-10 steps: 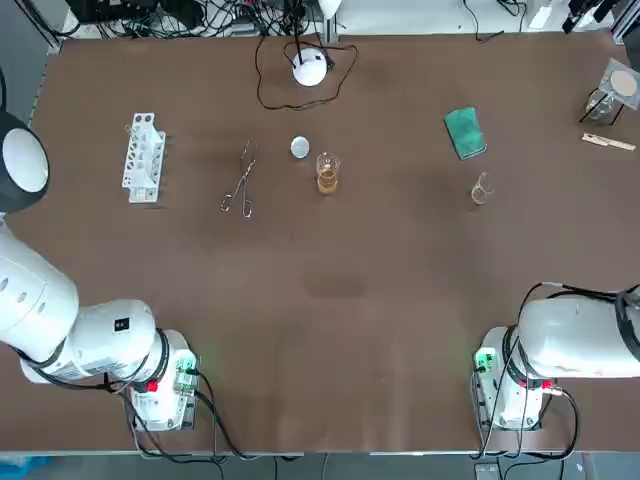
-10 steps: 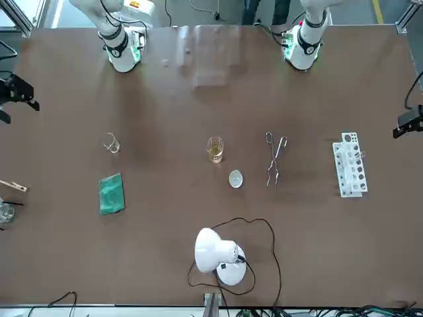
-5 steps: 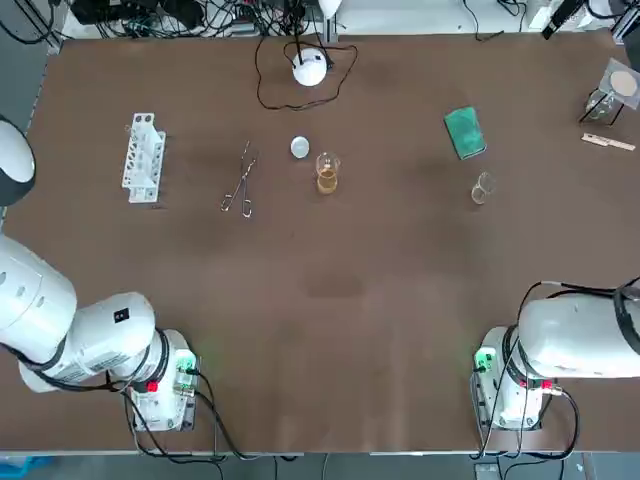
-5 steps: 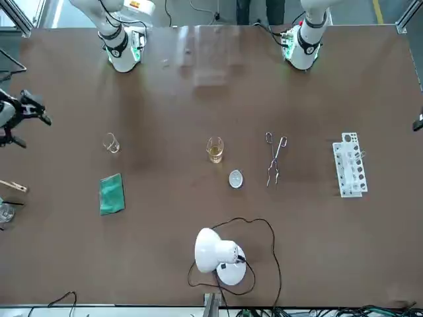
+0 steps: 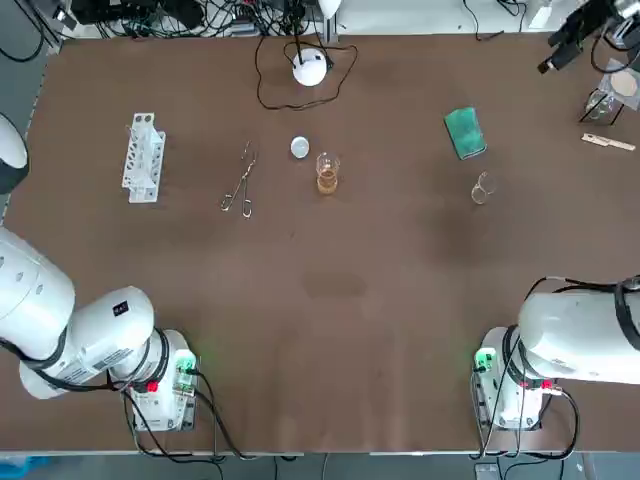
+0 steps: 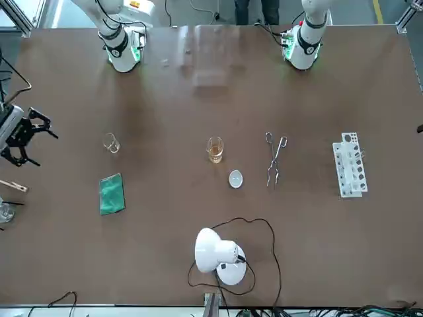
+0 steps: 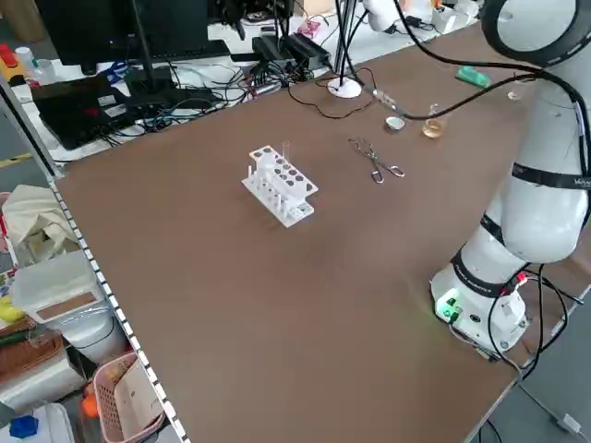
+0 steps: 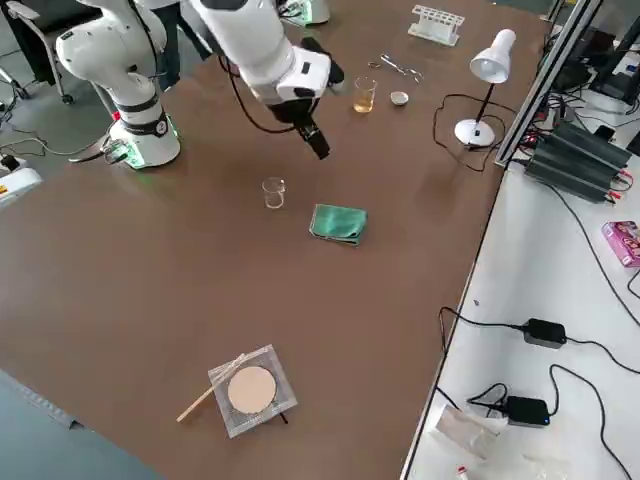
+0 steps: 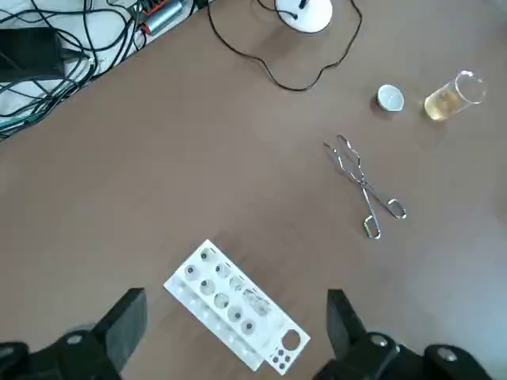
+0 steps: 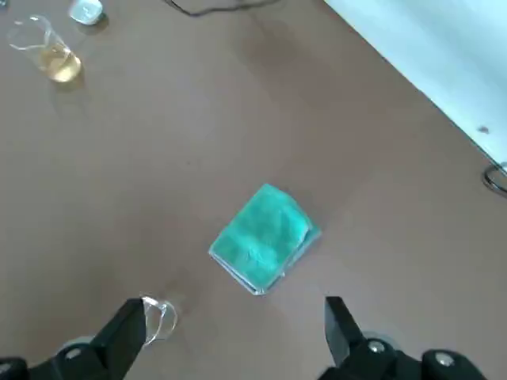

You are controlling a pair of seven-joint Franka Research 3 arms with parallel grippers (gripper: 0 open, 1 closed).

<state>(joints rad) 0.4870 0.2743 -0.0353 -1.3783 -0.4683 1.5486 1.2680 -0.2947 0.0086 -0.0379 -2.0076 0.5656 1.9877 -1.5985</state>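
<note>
Over the worktop's [image 10: 119, 158] far right quarter: right gripper [image 10: 231, 305] hangs high, fingers spread wide, gripping nothing. Beneath it lie green cloth [image 10: 264, 236] and, near it, small empty beaker [image 10: 158, 317]. Left gripper [image 9: 234, 299] hangs above test-tube rack [image 9: 207, 279] at left side, fingers likewise apart, empty.

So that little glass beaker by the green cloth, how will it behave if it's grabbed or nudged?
The small beaker looks like thin clear glass, so probably fragile and slippery in the jaws. It seems empty, so likely light and easy to tip or slide if nudged. Toppled, its round wall would probably roll.
</note>
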